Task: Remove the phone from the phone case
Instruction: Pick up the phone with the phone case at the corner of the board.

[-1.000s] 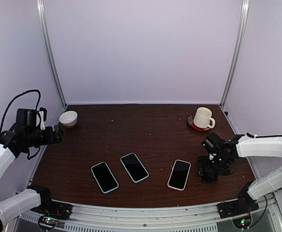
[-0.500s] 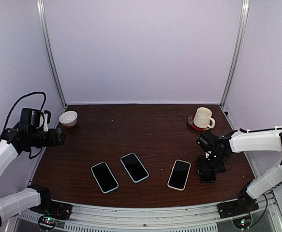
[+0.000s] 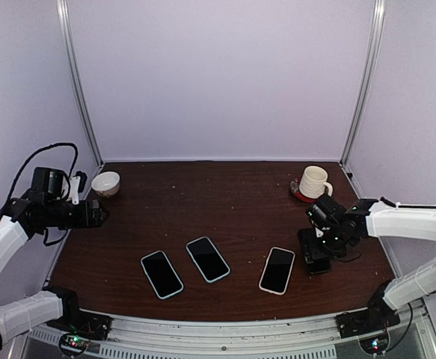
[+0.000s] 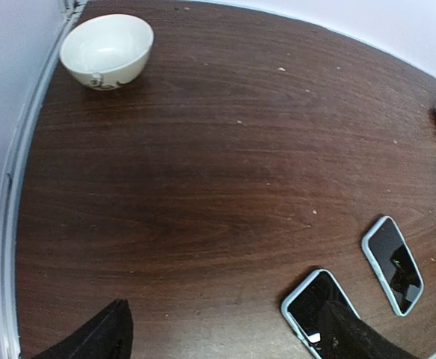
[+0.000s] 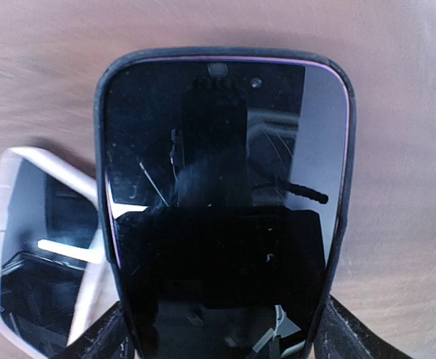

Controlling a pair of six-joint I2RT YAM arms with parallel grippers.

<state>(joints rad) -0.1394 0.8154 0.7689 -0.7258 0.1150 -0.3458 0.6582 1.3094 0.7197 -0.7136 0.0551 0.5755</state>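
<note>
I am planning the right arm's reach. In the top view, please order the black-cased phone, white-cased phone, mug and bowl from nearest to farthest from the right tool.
1. Black-cased phone, directly under the right tool.
2. White-cased phone, just to its left.
3. Mug, behind, far right corner.
4. Bowl, far left corner.

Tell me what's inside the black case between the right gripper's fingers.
A phone with a dark screen fills the black case. Its back and edges are covered by the case.
</note>
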